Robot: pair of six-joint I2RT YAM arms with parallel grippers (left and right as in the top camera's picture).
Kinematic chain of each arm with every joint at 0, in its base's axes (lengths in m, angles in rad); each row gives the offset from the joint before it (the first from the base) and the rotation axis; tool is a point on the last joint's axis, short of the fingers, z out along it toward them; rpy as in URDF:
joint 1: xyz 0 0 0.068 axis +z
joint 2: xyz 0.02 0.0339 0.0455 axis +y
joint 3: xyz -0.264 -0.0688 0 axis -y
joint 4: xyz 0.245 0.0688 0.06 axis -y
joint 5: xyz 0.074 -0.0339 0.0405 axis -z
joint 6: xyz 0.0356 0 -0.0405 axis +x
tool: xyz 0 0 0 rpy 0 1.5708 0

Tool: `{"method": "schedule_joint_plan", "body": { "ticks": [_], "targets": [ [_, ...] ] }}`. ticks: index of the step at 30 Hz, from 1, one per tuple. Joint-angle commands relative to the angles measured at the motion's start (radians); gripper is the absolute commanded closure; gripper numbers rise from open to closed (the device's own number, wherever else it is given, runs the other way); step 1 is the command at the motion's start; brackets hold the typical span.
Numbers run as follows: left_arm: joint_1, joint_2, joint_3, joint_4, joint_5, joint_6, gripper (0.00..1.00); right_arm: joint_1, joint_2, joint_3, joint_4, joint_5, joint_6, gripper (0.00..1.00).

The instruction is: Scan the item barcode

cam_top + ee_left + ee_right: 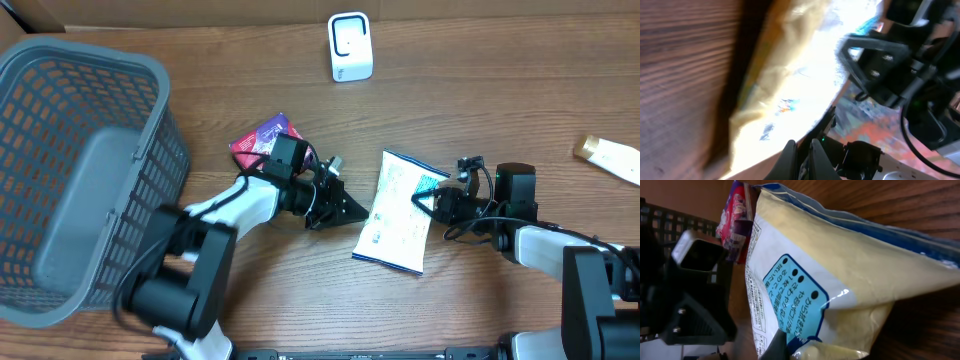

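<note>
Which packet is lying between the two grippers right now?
The flat white plastic pouch with blue print, flanked by the left gripper and right gripper. The pink-and-purple packet lies beyond the left arm.

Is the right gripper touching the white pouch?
Touching. The right wrist view shows the right gripper pinched onto the side edge of the white pouch; the overhead view agrees.

left hand (347, 211): closed | right hand (427, 200): closed | tips facing inward

The bag (397, 212) is white and cream with a turquoise panel. The basket (165, 150) is grey lattice, the table (480, 90) brown wood grain, the small packet pink and purple.
</note>
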Motion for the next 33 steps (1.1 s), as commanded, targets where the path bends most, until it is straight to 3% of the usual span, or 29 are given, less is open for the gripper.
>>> {"method": "schedule_joint_plan", "body": {
  "ticks": [1, 10, 16, 22, 27, 29, 30, 33],
  "targets": [
    [0.005, -0.151, 0.022, -0.071, -0.122, 0.065, 0.96, -0.003, -0.045, 0.053, 0.006, -0.053, 0.064, 0.96],
    [0.011, -0.423, 0.049, -0.303, -0.435, 0.102, 0.96, -0.003, -0.178, 0.201, 0.007, -0.306, 0.345, 0.96],
    [0.011, -0.549, 0.053, -0.397, -0.607, 0.106, 0.96, -0.003, -0.294, 0.308, 0.038, -0.370, 0.620, 0.96],
    [0.011, -0.569, 0.053, -0.443, -0.654, 0.106, 0.96, -0.003, -0.327, 0.386, 0.204, -0.401, 0.932, 0.96],
    [0.011, -0.569, 0.053, -0.459, -0.664, 0.106, 0.96, -0.003, -0.327, 0.404, 0.263, -0.403, 1.057, 0.96],
    [0.011, -0.569, 0.053, -0.459, -0.664, 0.106, 0.91, -0.003, -0.327, 0.404, 0.263, -0.406, 1.056, 0.96],
    [0.011, -0.569, 0.053, -0.459, -0.664, 0.106, 0.79, -0.003, -0.327, 0.404, 0.265, -0.408, 1.054, 0.96],
    [0.010, -0.569, 0.053, -0.459, -0.664, 0.106, 0.76, -0.003, -0.327, 0.404, 0.310, -0.410, 1.049, 0.96]
  ]
}}
